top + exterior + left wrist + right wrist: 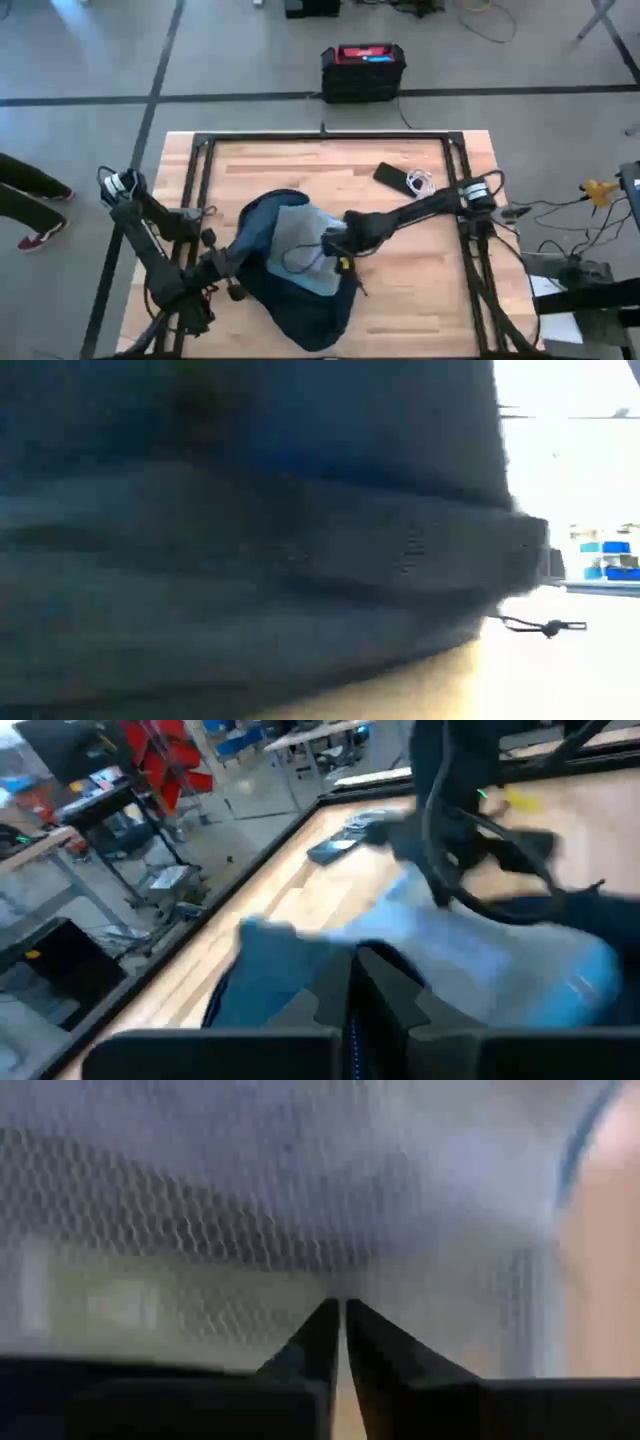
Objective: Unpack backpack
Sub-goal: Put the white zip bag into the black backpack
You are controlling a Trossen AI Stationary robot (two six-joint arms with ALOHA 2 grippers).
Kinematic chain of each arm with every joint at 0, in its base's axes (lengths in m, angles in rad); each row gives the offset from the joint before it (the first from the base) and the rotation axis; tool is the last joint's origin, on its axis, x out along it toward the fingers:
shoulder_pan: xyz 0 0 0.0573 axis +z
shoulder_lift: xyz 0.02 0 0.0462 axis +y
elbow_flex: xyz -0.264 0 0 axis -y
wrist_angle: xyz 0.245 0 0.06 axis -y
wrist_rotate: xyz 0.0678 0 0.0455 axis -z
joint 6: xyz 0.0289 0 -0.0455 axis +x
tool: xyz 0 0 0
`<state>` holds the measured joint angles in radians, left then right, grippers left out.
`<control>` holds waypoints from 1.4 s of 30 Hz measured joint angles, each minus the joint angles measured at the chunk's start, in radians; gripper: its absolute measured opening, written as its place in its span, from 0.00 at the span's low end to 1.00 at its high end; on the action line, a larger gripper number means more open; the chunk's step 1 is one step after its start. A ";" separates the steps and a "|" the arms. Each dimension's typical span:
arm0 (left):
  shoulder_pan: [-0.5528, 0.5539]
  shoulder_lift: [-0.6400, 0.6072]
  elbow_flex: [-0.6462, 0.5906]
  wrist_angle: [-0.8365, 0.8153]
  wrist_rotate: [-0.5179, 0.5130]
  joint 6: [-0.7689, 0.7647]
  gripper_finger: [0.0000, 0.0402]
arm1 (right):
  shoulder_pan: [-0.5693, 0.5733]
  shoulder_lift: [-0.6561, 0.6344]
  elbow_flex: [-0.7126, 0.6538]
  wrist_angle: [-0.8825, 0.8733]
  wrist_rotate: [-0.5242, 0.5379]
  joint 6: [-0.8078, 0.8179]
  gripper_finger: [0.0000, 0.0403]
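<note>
The backpack lies on the bench, near the front edge and a little left of centre. Its flap is folded back, and the pale lining faces up.

Left gripper: positioned at the left rim of the backpack. In the left wrist view the two fingers stand together with blue fabric bunched at their tips, so the jaws are closed on the backpack's edge.

Right gripper: the right arm reaches in from the bench's right edge, and the gripper sits over the pale lining at the opening. In the right wrist view the fingers meet at a point, with only a hairline gap, pressed against a mesh pocket of the lining. The jaws are almost closed. Whether any mesh is pinched between the tips cannot be told.

In the low view the dark fabric of the backpack fills most of the frame, and a thin cord with a toggle trails from it onto the bench.

A phone and a coiled white cable lie touching each other near the back right of the bench, well apart from the backpack.

On the floor beyond the back edge stands a black box with a red top.

A person's legs and a shoe show at the left, off the bench.
</note>
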<state>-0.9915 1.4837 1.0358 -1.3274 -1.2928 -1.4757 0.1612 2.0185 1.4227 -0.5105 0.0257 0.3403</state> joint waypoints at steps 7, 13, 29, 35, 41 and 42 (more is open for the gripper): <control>0.157 -0.020 -0.062 -0.007 -0.007 0.031 0.00 | 0.001 0.075 0.163 0.330 -0.312 -0.134 0.00; 0.301 -0.085 -0.062 0.002 -0.062 0.139 0.00 | 0.000 0.023 0.190 0.006 -0.008 -0.214 0.00; 0.641 -0.228 -0.064 0.907 0.639 1.187 0.00 | 0.091 0.000 0.117 -0.109 0.109 -0.247 0.00; 0.839 -0.220 -0.054 0.852 0.693 1.252 0.02 | 0.116 -0.001 0.124 -0.099 0.075 -0.296 0.00; 0.983 -0.220 -0.056 0.631 0.663 1.122 0.14 | 0.105 -0.001 0.121 -0.081 0.080 -0.432 0.00; 0.989 -0.223 -0.056 0.598 0.663 1.100 0.17 | 0.102 -0.001 0.121 -0.084 0.078 -0.464 0.00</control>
<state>-0.0029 1.2609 0.9798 -0.7293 -0.6298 -0.3760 0.2632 2.0171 1.5433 -0.5944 0.1040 -0.1237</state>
